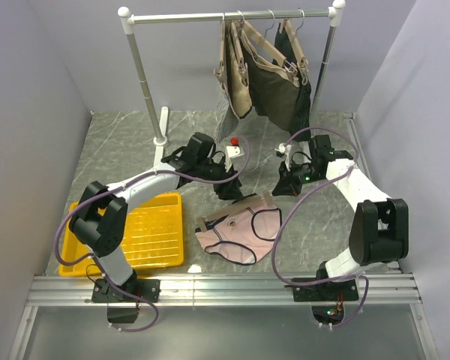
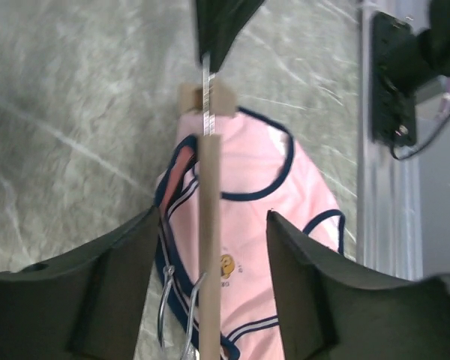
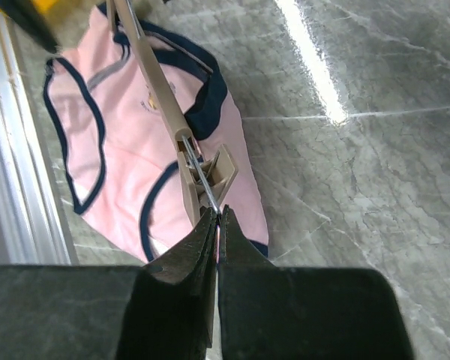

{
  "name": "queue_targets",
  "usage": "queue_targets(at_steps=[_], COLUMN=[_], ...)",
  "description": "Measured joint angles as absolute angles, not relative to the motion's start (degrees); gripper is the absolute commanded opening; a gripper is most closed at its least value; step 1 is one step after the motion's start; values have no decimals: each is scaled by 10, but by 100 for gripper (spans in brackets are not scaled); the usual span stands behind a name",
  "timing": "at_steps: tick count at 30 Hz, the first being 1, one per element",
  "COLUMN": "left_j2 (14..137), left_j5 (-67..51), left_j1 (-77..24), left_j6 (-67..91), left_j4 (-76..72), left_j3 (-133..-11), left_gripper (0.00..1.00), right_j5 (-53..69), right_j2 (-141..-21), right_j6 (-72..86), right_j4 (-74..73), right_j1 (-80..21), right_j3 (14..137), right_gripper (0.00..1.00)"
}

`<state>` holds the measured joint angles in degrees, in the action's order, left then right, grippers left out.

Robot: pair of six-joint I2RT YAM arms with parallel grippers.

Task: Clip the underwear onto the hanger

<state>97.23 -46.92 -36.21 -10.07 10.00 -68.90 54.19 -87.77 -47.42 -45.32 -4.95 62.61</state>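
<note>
This is a robotics lab test cell. Plain pale grey panel walls (image 1: 30,112) box in a grey marble-patterned worktop (image 1: 322,225). Silver aluminium extrusion rails (image 1: 225,289) run along its near edge. Two black-and-white robot arms, left (image 1: 142,184) and right (image 1: 352,184), are bolted to the rails and trail loose purple cables (image 1: 59,240). A white freestanding clothes rail (image 1: 195,18) hung with garments (image 1: 274,82) and a yellow ribbed plastic tray (image 1: 146,232) stand on the worktop.

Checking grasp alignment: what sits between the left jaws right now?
Left wrist view: the hanger runs lengthwise between the open left jaws, touching neither, with the underwear lying beneath it.
</note>
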Motion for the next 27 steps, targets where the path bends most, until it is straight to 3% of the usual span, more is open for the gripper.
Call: queue_targets(at_steps=[17, 27], left_j2=[1067, 1087], left_j5=[-548, -557], left_j1=[-394, -406], left_j6=[-134, -129], left_j4=[149, 163], left_j3=[-843, -860], left_gripper=[74, 70], right_j5=[495, 489], right_j2=[-757, -753], right_j6=[-518, -533], right_j4=[-395, -389], right_j1=[-98, -110], right_j3=[593, 585], right_gripper=[0, 0])
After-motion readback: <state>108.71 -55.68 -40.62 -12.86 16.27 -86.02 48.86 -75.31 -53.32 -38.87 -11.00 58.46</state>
